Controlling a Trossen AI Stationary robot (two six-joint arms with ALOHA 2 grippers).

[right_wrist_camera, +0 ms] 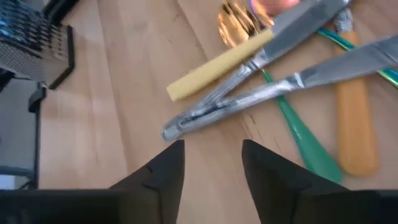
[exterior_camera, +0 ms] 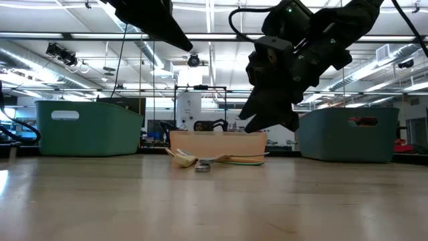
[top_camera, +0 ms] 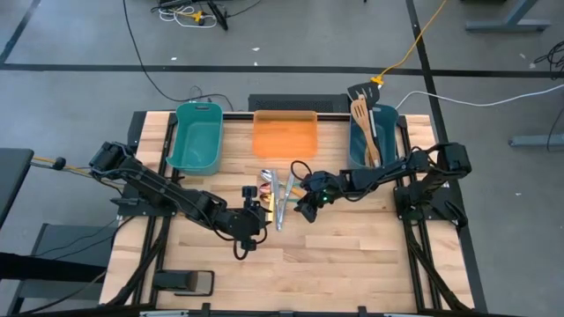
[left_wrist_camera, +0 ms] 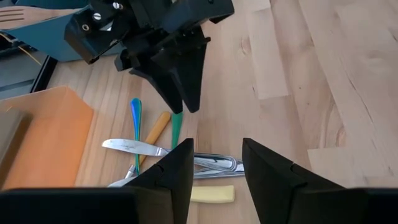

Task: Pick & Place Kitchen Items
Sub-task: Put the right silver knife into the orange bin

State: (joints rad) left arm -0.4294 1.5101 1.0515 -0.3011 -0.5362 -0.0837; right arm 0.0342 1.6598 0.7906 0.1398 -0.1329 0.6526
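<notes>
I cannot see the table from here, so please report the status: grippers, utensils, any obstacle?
Right gripper open, empty, above the utensil pile. Left gripper open, empty, beside the pile. Wooden utensils in right teal tub. No obstacle seen.

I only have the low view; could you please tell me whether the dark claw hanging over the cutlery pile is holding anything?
Observer: No. That is the right claw; its wrist view shows open fingers with nothing between them, above bare wood beside a silver knife.
Operator: Thank you. Where is the other claw?
Observer: The left claw hovers across the pile from the orange tray, also open and empty.
Operator: Anything in the right tub?
Observer: Yes, wooden utensils lie in that teal tub.
</notes>
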